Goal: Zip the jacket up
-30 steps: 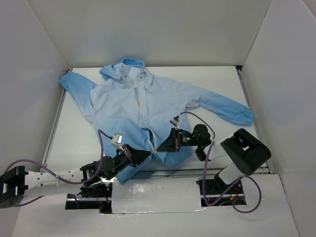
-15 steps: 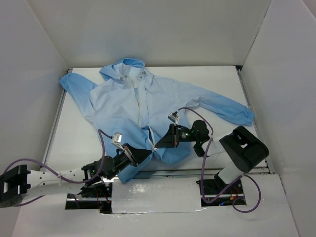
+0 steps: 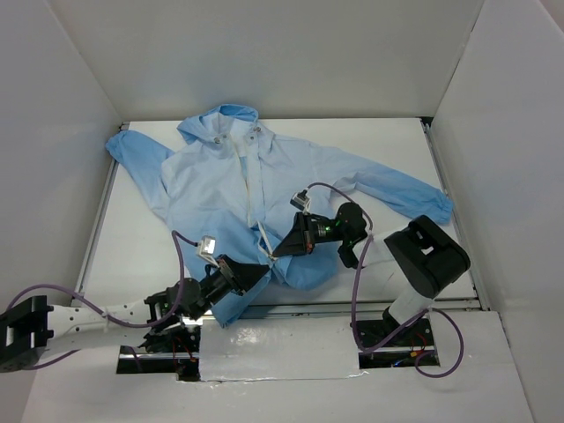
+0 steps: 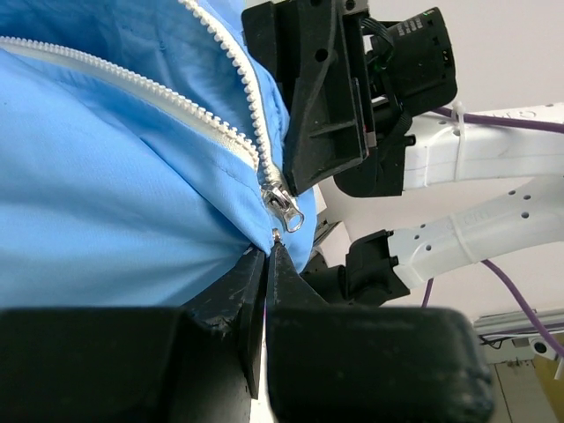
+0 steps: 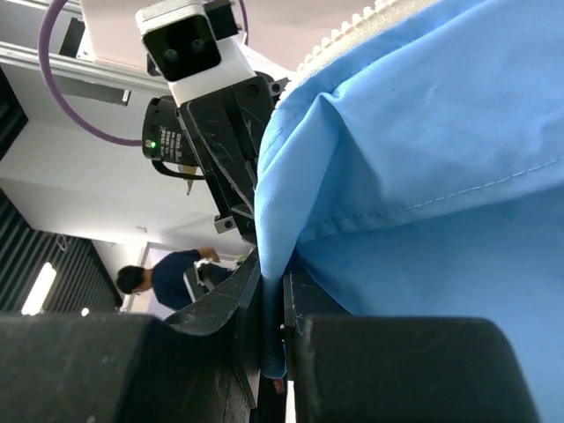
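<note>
Left gripper (image 4: 269, 245) is pinching the near hem of the jacket (image 3: 207, 185), closed tight on the cloth just below the zipper slider (image 4: 277, 197). Right gripper (image 5: 271, 280) is clamping a fold of blue cloth beside the slider; whether it is also holding the pull tab (image 4: 293, 220), I cannot tell. The jacket is lying flat on the table (image 3: 397, 145), hood far, hem near. The cloth is looking thin, light and soft, so probably it is going to wrinkle and follow the slider. I judge the best hold is the pull tab, with the hem stretched tight.
</note>
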